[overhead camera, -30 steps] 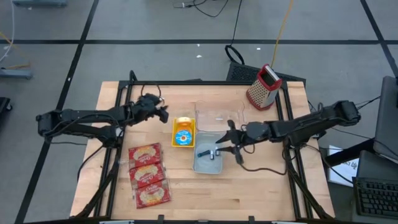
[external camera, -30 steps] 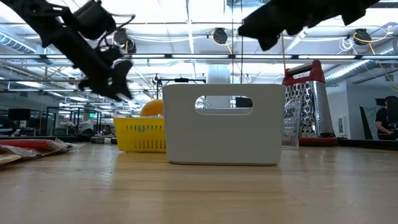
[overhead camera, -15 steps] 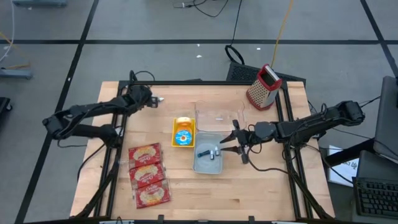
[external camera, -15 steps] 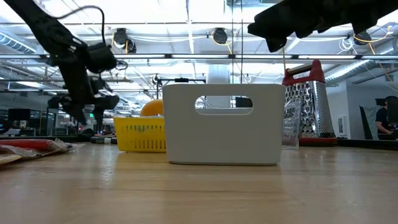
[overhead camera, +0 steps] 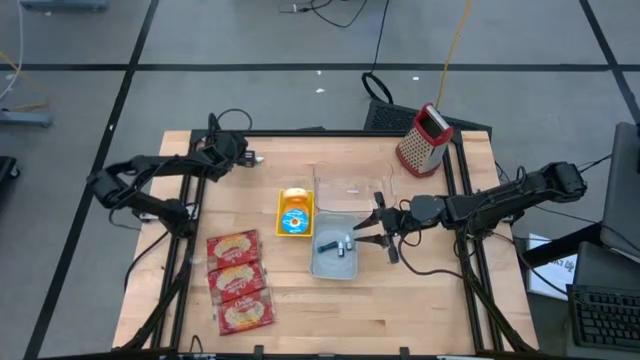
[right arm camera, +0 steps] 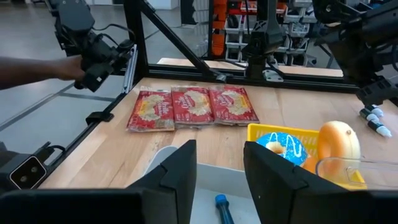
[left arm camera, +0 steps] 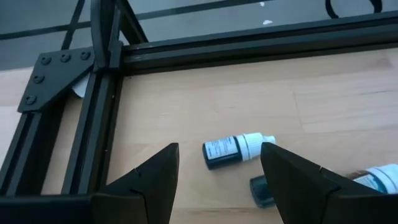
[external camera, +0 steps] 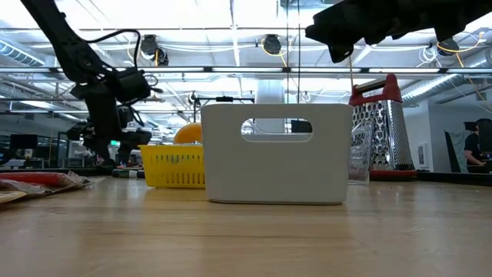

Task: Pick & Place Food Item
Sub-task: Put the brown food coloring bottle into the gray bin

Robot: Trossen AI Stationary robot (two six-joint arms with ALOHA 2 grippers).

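- The small dropper bottle point(left arm camera: 237, 150) lies on its side on the tabletop point(overhead camera: 400, 310) near the far left corner, not yet picked
- The left gripper point(left arm camera: 217, 180) hovers just over it, fingers part open and empty
- The right gripper point(overhead camera: 372, 233) hangs over the grey bin point(overhead camera: 334, 262), fingers part open, holding nothing
- Judged: grasping and placing both remain
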